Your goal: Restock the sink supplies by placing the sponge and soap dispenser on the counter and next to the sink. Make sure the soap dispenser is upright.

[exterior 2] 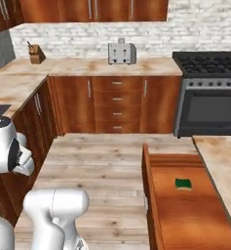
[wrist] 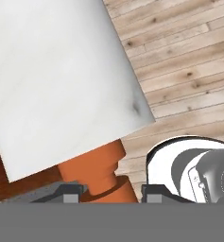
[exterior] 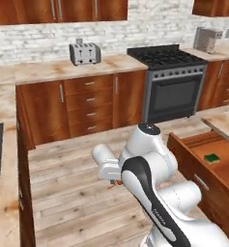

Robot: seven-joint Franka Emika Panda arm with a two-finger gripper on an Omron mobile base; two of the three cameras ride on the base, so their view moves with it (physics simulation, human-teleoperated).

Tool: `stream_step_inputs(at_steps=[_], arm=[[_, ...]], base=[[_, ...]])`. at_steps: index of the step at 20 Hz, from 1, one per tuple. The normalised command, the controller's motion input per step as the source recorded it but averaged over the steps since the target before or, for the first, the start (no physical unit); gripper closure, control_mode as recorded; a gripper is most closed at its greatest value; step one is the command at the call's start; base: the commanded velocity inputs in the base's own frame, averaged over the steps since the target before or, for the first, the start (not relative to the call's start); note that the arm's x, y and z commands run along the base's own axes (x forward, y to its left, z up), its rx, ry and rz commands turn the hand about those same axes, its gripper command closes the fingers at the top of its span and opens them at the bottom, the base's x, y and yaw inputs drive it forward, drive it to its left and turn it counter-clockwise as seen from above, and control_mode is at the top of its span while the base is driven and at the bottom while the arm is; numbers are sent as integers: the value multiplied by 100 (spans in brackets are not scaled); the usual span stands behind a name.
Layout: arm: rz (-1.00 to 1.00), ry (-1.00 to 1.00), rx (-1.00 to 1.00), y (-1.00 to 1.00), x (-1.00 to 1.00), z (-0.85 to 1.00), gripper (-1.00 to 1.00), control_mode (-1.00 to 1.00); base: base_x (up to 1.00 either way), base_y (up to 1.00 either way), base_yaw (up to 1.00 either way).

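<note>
In the hand view the pincer (wrist: 106,191) is clamped on the soap dispenser (wrist: 61,85), its two dark tips either side of the orange-brown pump neck; the pale marbled bottle body fills the upper left of that view, tilted, with the plank floor (wrist: 189,61) behind it; in the left base view a small orange-brown bit shows just under the white wrist, above the floor, well apart from any desk; to the robot's right a wooden drawer (exterior 2: 185,210) stands pulled out of the island, and the sponge (exterior 2: 183,184) lies flat on its bottom, green with a darker edge, alone; it shows also in the left base view (exterior: 212,157); beyond the floor the desk (exterior 2: 87,66) runs along the white brick wall, beige with rust marbling, carrying a grey toaster (exterior 2: 122,52) and, towards the left corner, a knife block (exterior 2: 36,53); a black stove (exterior 2: 209,93) stands to its right
</note>
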Motion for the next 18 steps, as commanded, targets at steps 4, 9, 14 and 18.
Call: stream_step_inputs(at_steps=[4, 9, 14, 18], arm=[[0, 0, 0, 0, 0, 0, 100, 100], [0, 0, 0, 0, 0, 0, 100, 100], [0, 0, 0, 0, 0, 0, 100, 100], [0, 0, 0, 0, 0, 0, 100, 100]], base=[[1, -28, 76], [2, -46, 77], [45, -13, 84], [65, -26, 73]])
